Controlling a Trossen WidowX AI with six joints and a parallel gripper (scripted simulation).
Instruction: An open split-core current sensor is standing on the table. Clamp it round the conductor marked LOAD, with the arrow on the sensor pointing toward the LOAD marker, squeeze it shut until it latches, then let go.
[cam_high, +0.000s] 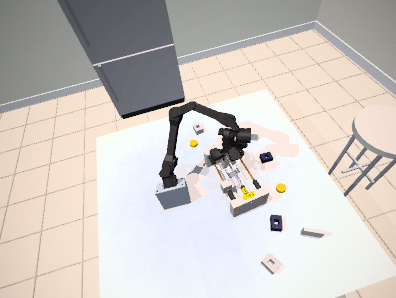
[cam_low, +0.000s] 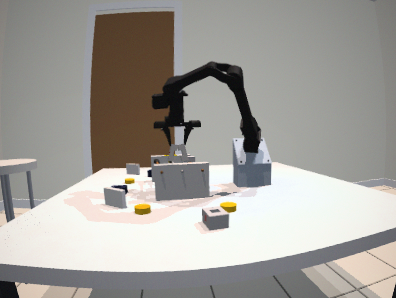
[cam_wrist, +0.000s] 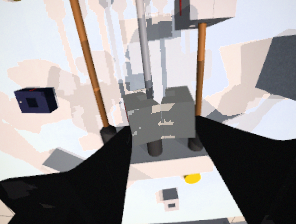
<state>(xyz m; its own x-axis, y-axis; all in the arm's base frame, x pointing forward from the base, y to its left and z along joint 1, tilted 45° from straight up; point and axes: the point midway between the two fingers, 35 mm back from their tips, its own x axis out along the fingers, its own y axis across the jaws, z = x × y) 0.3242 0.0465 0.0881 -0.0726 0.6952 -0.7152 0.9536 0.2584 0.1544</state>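
We're seeing the sensor (cam_high: 231, 169) (cam_low: 178, 151) (cam_wrist: 160, 120) as a grey, blocky piece, its two halves spreading apart with a notch between them (arrow: we're not making it out). The gripper (cam_high: 229, 159) (cam_low: 177, 142) (cam_wrist: 162, 125) is standing partly open, its black fingers gripping the sensor from both sides. We're finding it above the conductor fixture, near the grey end wall (cam_low: 182, 180) (cam_wrist: 170, 167), and in the wrist view it's showing between two copper-coloured rods (cam_wrist: 90, 65), overlapping a grey rod (cam_wrist: 144, 45).
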